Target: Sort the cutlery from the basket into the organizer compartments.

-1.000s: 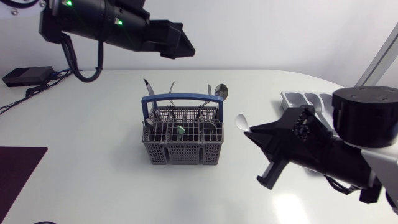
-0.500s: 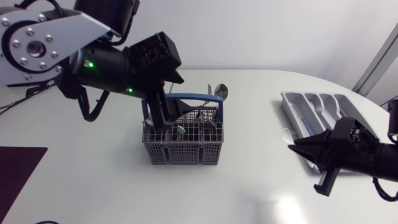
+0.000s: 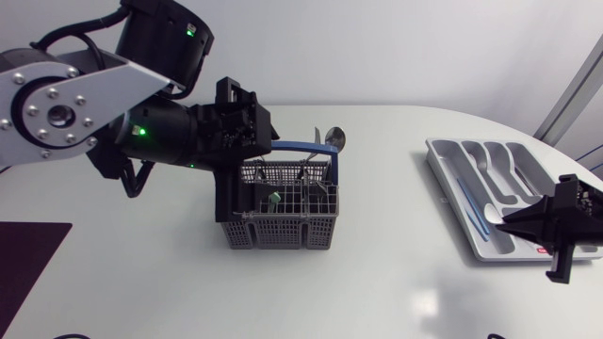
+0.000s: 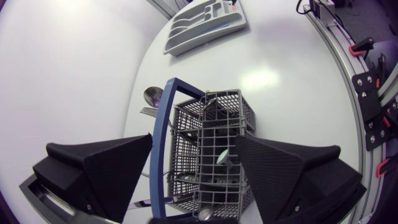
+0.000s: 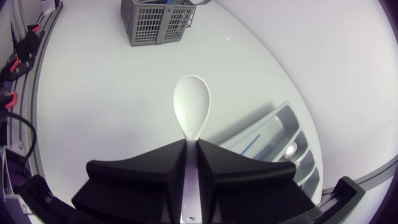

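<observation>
Left gripper [image 4: 194,149] is hanging spread wide over the grey mesh basket [image 3: 278,226], which is holding upright cutlery under its blue handle. Right gripper [image 5: 191,144] is pinching a smooth white spoon [image 5: 191,106], oval bowl pointing straight ahead, near the ribbed grey organizer [image 3: 441,162].

Your left arm [image 3: 85,104] hangs over the basket [image 3: 278,212], and your left gripper [image 4: 194,146] points down at it, fingers spread wide with the basket below and between them. Your right gripper [image 5: 191,149] sits well apart from the basket, fingers clamped on a white spoon [image 5: 192,109] by its handle.
</observation>
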Motion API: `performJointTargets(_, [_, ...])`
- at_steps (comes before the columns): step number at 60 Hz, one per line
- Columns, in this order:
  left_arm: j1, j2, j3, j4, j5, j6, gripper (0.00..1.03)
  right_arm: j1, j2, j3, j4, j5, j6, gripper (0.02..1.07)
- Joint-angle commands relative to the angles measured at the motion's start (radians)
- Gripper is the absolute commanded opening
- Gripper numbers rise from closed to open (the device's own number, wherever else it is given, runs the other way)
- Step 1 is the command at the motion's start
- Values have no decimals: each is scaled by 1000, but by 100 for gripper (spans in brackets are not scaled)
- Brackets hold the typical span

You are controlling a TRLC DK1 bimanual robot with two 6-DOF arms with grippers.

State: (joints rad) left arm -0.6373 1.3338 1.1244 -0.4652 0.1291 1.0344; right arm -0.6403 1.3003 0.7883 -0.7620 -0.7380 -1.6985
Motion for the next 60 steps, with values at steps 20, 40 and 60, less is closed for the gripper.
performJointTargets(20, [-10, 34, -17, -43, -31, 202, 92, -182, 396, 312, -53, 117, -380, 12])
performJointTargets(40, [-45, 90, 2, -43, -105, 265, 92, -223, 590, 373, 151, 272, -446, 12])
performJointTargets(60, [-73, 102, -3, -43, -157, 306, 92, -228, 616, 342, 219, 331, -451, 48])
